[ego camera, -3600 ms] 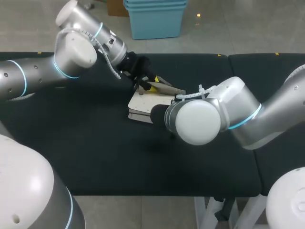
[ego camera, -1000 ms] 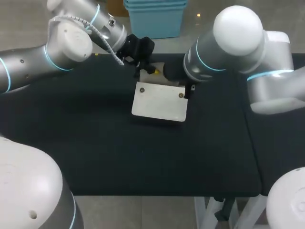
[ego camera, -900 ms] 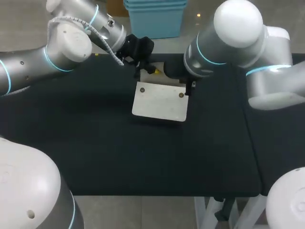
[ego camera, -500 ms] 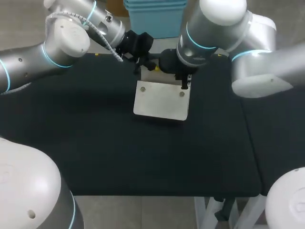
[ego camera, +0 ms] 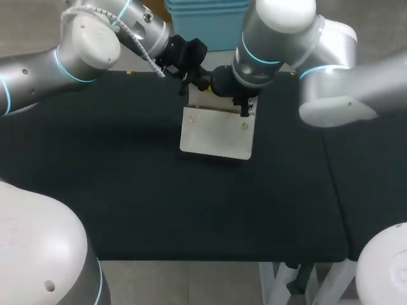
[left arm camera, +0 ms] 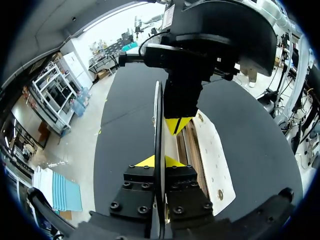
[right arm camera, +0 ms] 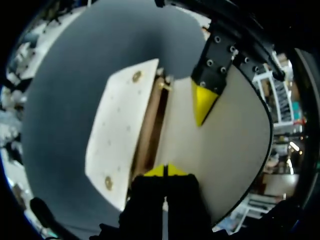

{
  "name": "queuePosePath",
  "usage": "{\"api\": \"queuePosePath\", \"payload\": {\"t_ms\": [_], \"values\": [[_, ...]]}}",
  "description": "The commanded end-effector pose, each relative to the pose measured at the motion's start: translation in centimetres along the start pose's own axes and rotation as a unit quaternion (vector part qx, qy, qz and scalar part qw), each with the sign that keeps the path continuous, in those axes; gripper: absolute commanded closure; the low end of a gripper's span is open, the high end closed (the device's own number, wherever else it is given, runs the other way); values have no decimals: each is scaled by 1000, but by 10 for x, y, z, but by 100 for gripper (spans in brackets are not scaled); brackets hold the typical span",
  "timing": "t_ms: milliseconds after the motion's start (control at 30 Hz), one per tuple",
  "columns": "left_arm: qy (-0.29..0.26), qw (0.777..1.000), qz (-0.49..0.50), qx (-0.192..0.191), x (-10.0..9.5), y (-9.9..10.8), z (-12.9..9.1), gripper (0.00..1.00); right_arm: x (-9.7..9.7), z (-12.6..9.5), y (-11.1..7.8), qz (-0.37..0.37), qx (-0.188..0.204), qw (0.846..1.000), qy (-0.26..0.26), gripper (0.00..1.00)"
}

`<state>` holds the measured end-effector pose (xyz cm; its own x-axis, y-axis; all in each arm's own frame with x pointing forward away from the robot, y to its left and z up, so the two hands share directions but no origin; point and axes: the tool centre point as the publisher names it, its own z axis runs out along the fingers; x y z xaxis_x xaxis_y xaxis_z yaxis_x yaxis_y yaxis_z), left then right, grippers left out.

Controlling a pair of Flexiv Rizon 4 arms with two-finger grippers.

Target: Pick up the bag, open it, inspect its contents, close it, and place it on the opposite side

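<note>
**Item 1.** Worktop [ego camera: 127, 203]: black, carrying the one task thing toward its far edge

**Item 2.** Bag [ego camera: 217, 136]: pale and flat, lying near the far edge of the worktop. It has two brass snaps [ego camera: 193, 118] on its upper face. The mouth is at the far edge and open, with brown lining [left arm camera: 189, 145] showing

**Item 3.** Flap [right arm camera: 227, 150]: lifted off the bag's body and standing nearly upright along the far edge

**Item 4.** Left end effector [left arm camera: 157, 161]: closed tight on the flap's edge, one yellow tip on each side of the thin sheet. This grip is what holds the bag open

**Item 5.** Right end effector [right arm camera: 164, 171]: tips pressed together, with nothing between them that I can see. It points down at the open mouth, just beside the flap and close to my left tips

**Change record:** a few seconds ago my right arm lay low across the bag's near side. A second ago it had swung round to the far right corner. Since then it has barely moved. The left grip on the flap has held throughout, and the bag has shifted only slightly

**Meaning, as I judge it:** opening is done and this is the inspection step, with my right wrist looking into the mouth. Closing the flap onto its snaps and carrying the bag to the opposite side remain
</note>
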<state>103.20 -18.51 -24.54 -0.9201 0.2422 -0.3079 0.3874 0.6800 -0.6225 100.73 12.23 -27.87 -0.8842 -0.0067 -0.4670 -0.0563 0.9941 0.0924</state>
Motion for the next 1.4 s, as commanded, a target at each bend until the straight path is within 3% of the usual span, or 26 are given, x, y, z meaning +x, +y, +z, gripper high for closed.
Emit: {"api": "queuePosePath", "payload": {"t_ms": [33,833,1400], "values": [[-3,1000,0,-1,2,-3,-4,100,1,7,-2,2,4,1000,-2,100],[-51,997,-58,-11,5,1,0,100,31,13,-5,51,67,996,3,100],[-75,995,-70,1,7,9,-1,100,50,12,-3,88,43,995,18,100]]}}
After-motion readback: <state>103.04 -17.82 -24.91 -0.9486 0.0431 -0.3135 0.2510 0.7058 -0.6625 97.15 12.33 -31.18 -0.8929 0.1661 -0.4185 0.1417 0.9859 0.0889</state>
